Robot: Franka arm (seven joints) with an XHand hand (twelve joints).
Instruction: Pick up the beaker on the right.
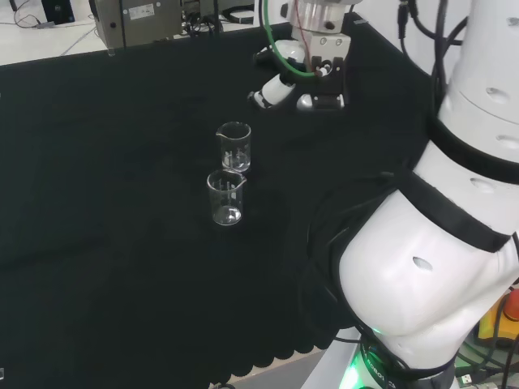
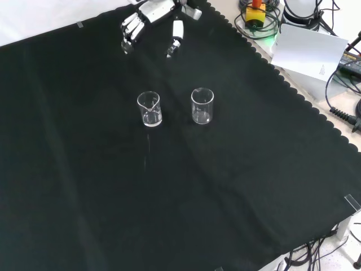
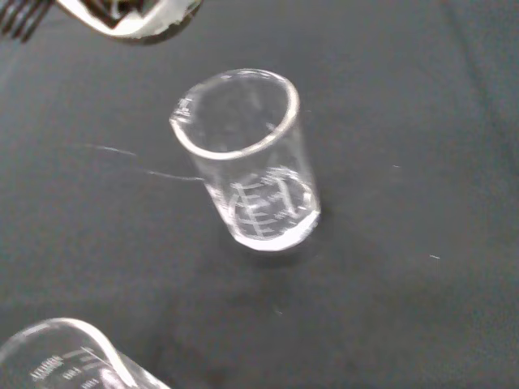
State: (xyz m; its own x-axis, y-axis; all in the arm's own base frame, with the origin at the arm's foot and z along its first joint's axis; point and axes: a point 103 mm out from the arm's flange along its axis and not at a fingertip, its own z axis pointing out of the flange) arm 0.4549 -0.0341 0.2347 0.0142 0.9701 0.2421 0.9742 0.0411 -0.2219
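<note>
You have not picked up anything yet: the hand [image 2: 148, 20] hangs spread and empty, well apart from both beakers [image 2: 202, 105] standing on the cloth [image 2: 225, 197].

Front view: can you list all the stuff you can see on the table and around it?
beakers: two, clear glass, upright and apart in the middle of the cloth; one on the left, one on the right in the front view
cloth: one, black, covering the bench
red button on a yellow box: one, off the cloth at the top right of the front view
white sheet: one, right of the cloth in the front view
cables: black, at the right edge of the front view
hand: one, black and white, fingers relaxed, holding nothing, above the cloth at the top of the front view
arm: one, white, big links at the right of the head view
</note>
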